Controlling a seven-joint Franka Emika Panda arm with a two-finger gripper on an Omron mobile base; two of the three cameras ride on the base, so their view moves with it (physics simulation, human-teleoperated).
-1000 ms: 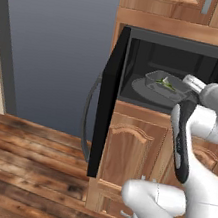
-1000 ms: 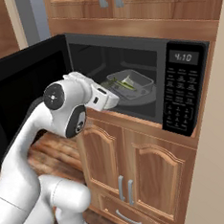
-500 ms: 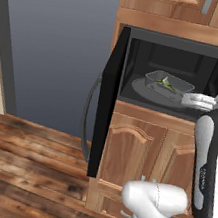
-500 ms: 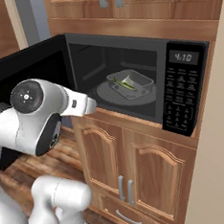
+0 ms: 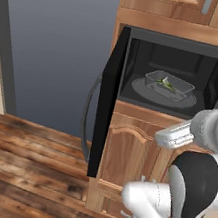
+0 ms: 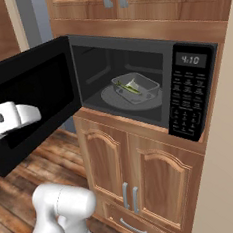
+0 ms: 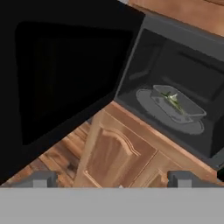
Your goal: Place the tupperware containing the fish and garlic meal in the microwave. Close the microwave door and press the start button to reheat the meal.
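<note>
The tupperware (image 5: 168, 85) (image 6: 136, 87) (image 7: 178, 104) sits on the round turntable (image 5: 144, 90) inside the microwave (image 5: 183, 43) (image 6: 132, 42). Green and pale bits of the fish and garlic meal (image 7: 173, 99) show through its walls. The microwave door (image 5: 107, 100) (image 6: 31, 93) (image 7: 57, 74) stands wide open to the left, with its curved grey handle (image 5: 86, 120) on the outside. My gripper (image 7: 111, 181) is open and holds nothing. It hangs in front of the opening, below and left of the tub and well clear of it. Its fingertips (image 7: 40, 179) stand far apart.
The control panel (image 6: 189, 94) with a lit display is on the microwave's right side. Brown wooden cabinet doors (image 6: 143, 176) (image 5: 128, 155) lie below and more cabinets above. A tall grey wall stands to the left. The floor (image 5: 25, 162) is wooden planks.
My hand has drawn back out of the microwave mouth, down and away from the tub. The tub stays on the turntable. The gripper stayed open and the door has not moved.
</note>
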